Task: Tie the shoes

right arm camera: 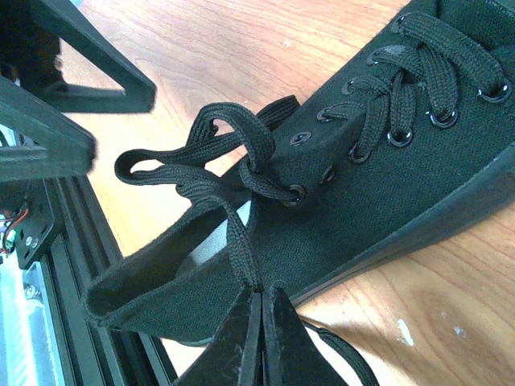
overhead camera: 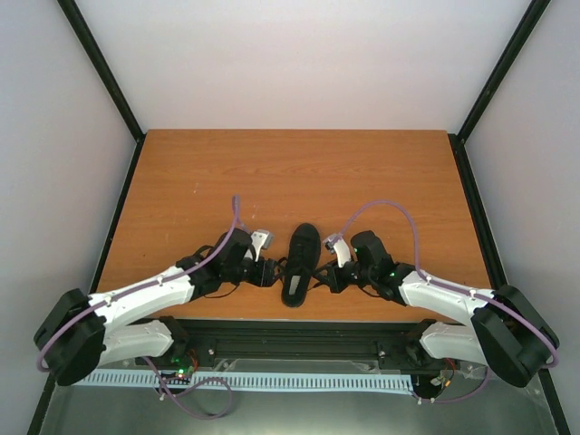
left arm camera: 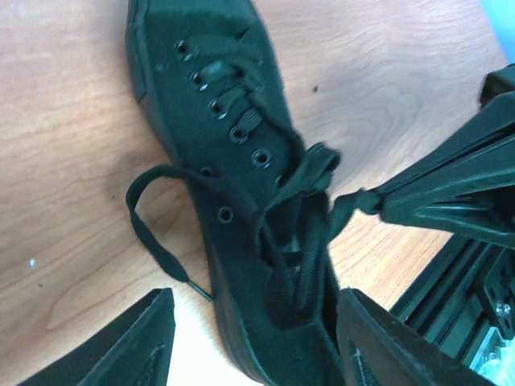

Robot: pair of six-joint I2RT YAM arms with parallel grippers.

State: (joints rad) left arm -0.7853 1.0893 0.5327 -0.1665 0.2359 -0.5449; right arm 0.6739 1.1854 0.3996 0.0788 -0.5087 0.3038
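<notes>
From above, we see the black shoe (overhead camera: 301, 261) lying on the wooden table (overhead camera: 272, 172), close to the near edge and midway between the two arms. Its toe points far and its pale insole shows at the near end. The left gripper (overhead camera: 270, 270) sits just beside the shoe's left side and the right gripper (overhead camera: 328, 275) just beside its right side. At this size we cannot tell how either tool stands.

In the left wrist view, the left gripper (left arm camera: 256, 299) is spread wide, with its fingers (left arm camera: 141, 346) standing on either side of the shoe's (left arm camera: 233, 121) heel end and pinching nothing. A loose lace (left arm camera: 141, 213) loops out over the table on the shoe's left, and its tip ends close to one finger. The right gripper (left arm camera: 438, 189) reaches in from the right, its tip meeting a lace strand above the shoe's opening.

In the right wrist view, the right gripper (right arm camera: 259, 293) has its fingers (right arm camera: 282, 338) pressed together, pinching one strand of lace (right arm camera: 237, 241) that runs down to them from a near eyelet. More lace lies in loose folds over the shoe's (right arm camera: 386, 185) opening. The left gripper (right arm camera: 80, 72) shows on the shoe's other side, and the black rail (right arm camera: 72, 241) runs just beyond the heel.
</notes>
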